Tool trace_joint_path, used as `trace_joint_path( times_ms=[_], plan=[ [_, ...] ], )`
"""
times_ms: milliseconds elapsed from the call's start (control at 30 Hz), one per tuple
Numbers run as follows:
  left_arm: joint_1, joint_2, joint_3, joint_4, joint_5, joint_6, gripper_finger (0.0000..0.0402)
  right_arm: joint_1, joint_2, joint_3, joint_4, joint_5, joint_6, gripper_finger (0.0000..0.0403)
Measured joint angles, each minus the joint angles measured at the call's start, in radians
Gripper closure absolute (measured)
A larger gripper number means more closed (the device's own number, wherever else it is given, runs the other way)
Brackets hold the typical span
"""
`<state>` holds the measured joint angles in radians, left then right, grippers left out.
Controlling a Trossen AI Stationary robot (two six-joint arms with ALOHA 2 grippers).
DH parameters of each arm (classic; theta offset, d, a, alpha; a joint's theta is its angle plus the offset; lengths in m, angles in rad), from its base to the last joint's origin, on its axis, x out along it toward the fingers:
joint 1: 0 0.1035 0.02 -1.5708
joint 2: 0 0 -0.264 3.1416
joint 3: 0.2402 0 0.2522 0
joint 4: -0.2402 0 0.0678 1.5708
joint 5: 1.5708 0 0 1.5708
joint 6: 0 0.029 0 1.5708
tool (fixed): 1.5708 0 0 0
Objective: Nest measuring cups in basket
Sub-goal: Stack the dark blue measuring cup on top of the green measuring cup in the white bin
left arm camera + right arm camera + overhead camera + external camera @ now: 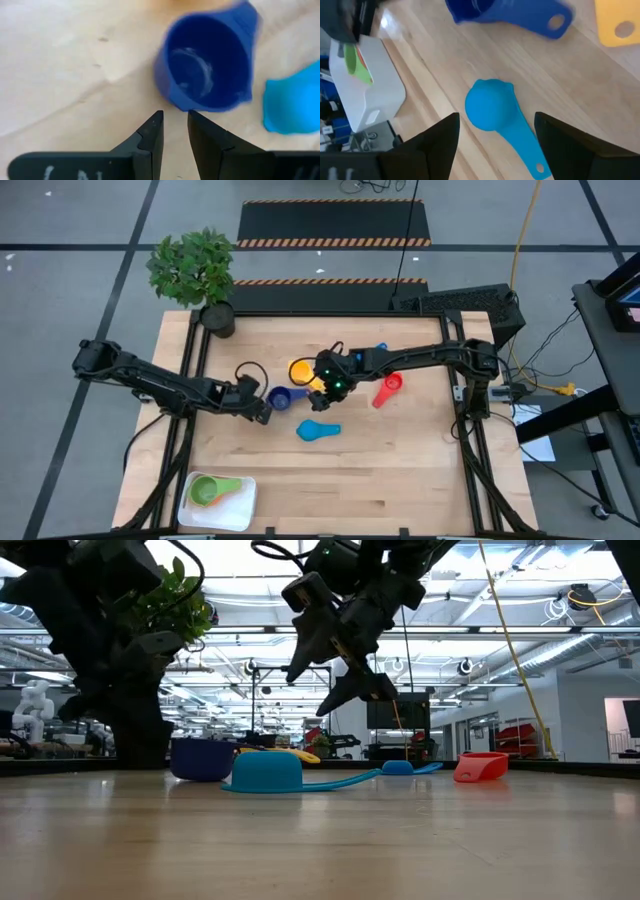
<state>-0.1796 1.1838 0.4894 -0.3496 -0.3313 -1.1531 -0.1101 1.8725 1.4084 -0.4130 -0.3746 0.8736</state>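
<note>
- Basket (240, 508) sits at the near left corner of the surface (400, 470); the green cup (207, 490) is already in it, with something orange just visible under it in the right wrist view.
- Dark blue cup (281, 397) stands upright mid-surface, rim up, just ahead of the left gripper (263, 407); fingers (150, 137) nearly closed, grasping nothing.
- Right gripper (333, 383) hovers above the surface near the yellow cup (303, 371); fingers spread wide and empty, with the light blue cup (492, 110) lying bowl-down below it.
- Red cup (386, 389) lies off to the right.
- Likely step: right picks the dark blue cup. Straddle the rim wall or the handle, and close squarely.
- Risk: a narrow gap will just shove the cup toward the light blue one.
</note>
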Motion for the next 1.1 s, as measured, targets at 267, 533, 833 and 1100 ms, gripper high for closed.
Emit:
trace_joint_path(
  times_ms=[267,533,833,1100],
  plan=[
    [0.050,-0.060,0.000,0.003,-0.037,-0.010,0.0311,-0.013,0.000,0.000,0.004,-0.006,-0.033,0.0151],
    [0.055,-0.090,0.000,0.017,-0.031,-0.025,0.0311,-0.015,0.031,0.000,0.106,-0.002,0.019,0.0150],
    [0.051,-0.093,0.000,0.017,0.035,-0.025,0.0311,0.002,0.111,-0.001,0.243,-0.026,0.108,0.0150],
    [0.051,-0.093,0.000,0.011,0.069,0.020,0.0311,-0.011,0.109,-0.010,0.269,0.009,0.033,0.0150]
  ],
)
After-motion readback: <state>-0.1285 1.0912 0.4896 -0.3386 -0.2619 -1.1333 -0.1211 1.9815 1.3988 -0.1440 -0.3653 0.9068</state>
